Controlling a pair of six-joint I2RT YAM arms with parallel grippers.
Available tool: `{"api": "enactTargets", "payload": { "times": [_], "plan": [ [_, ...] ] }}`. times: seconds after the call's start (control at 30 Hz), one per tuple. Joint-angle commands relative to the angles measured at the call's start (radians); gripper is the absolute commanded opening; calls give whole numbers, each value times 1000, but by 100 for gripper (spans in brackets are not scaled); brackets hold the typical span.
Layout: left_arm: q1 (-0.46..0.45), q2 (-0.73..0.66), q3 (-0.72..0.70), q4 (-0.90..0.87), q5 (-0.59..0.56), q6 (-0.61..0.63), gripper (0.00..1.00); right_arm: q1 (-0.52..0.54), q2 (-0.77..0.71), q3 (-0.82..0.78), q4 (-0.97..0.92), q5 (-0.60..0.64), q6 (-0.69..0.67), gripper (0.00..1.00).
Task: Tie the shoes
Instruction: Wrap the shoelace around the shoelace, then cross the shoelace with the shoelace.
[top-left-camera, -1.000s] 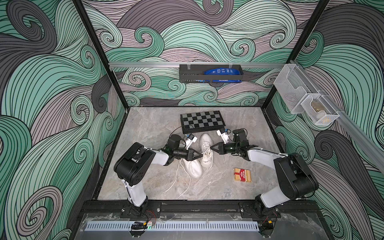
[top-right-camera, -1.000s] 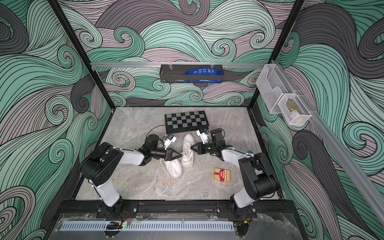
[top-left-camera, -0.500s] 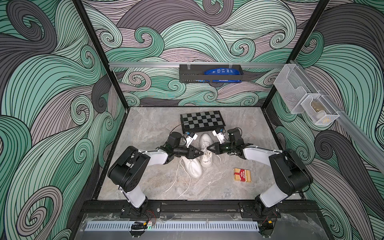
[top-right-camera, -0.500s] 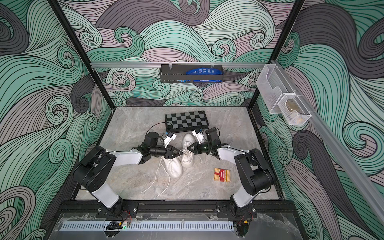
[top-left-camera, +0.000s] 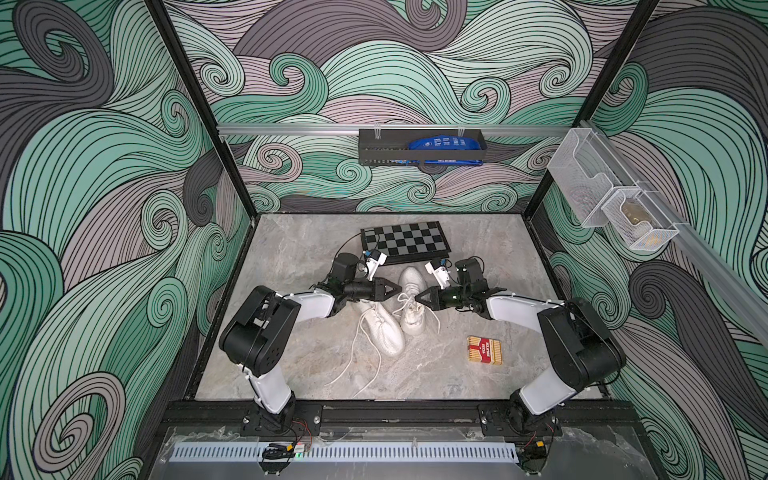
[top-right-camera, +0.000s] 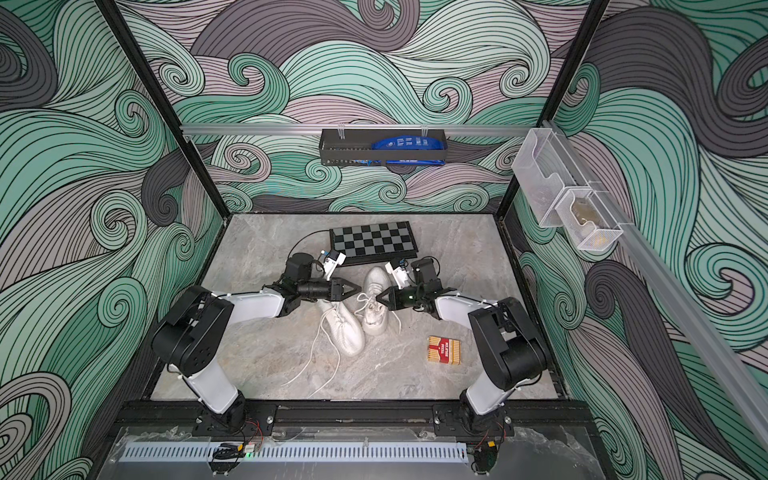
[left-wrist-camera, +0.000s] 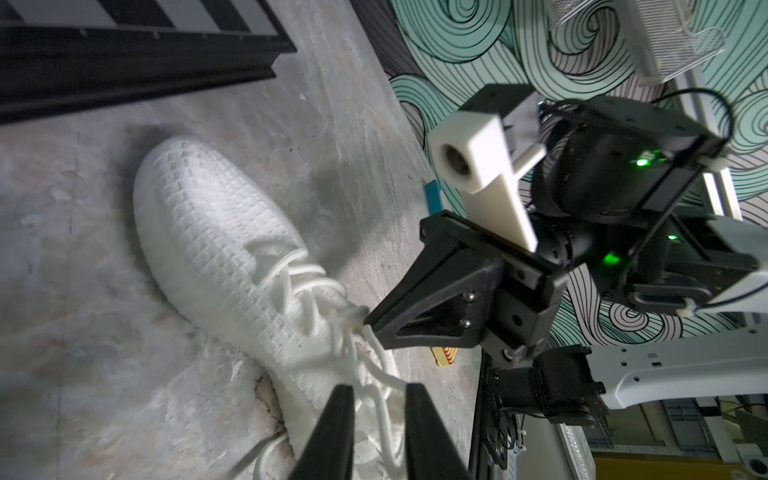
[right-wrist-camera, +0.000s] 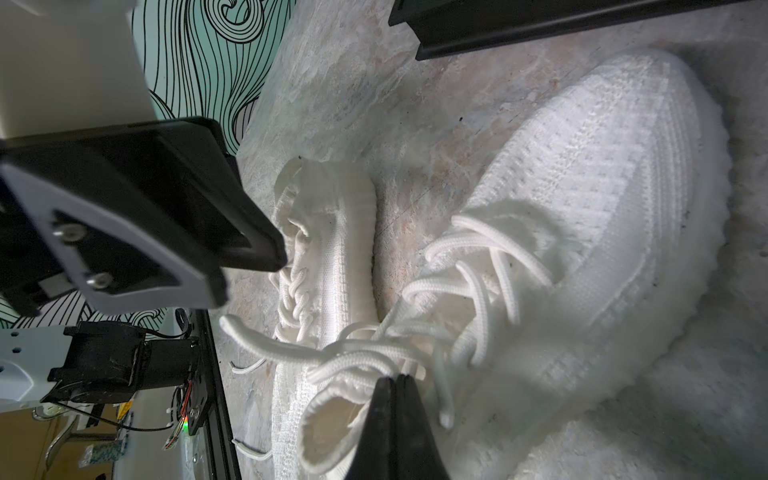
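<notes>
shoes (top-left-camera: 384, 330): all white, knit weave
laces (right-wrist-camera: 478, 266): white
chessboard (top-left-camera: 405, 241): black and grey checks
box (top-left-camera: 484, 350): red, cream stripes
walls (top-left-camera: 104, 208): green, mauve, grey swirls, black-lined
tabletop (top-left-camera: 291, 257): grey marbling

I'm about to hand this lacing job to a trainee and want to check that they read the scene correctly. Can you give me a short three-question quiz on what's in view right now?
1. True or false: both shoes stand upright on their soles.
2. Which thing lies on the table on the robot's right of the shoes? A chessboard; B red card box; C blue pouch.
3. Fill in: the right gripper, its tip at the right-hand shoe, is ____.
Key: 1 true, both shoes stand on their soles. 2 B. 3 shut, apparently pinching the laces.
</notes>
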Motion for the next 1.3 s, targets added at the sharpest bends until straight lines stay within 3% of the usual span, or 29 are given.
{"api": "enactTargets", "payload": {
  "times": [0.0, 0.23, 0.67, 1.03, 1.27],
  "plan": [
    [-3, 38, 37, -82, 54, 28, 16, 7, 18, -20, -26, -3, -20, 0],
    [-15, 106, 72, -88, 138, 38, 10, 12, 26, -16, -27, -10, -26, 0],
    [-28, 157, 102, -78, 153, 35, 0, 16, 35, -13, -26, -19, -33, 0],
    [-30, 171, 108, -97, 95, 17, 0, 20, 41, -12, -29, -18, -35, 0],
    [-34, 188, 113, -81, 117, -5, 0, 21, 44, -10, -34, -17, -42, 0]
  ]
}}
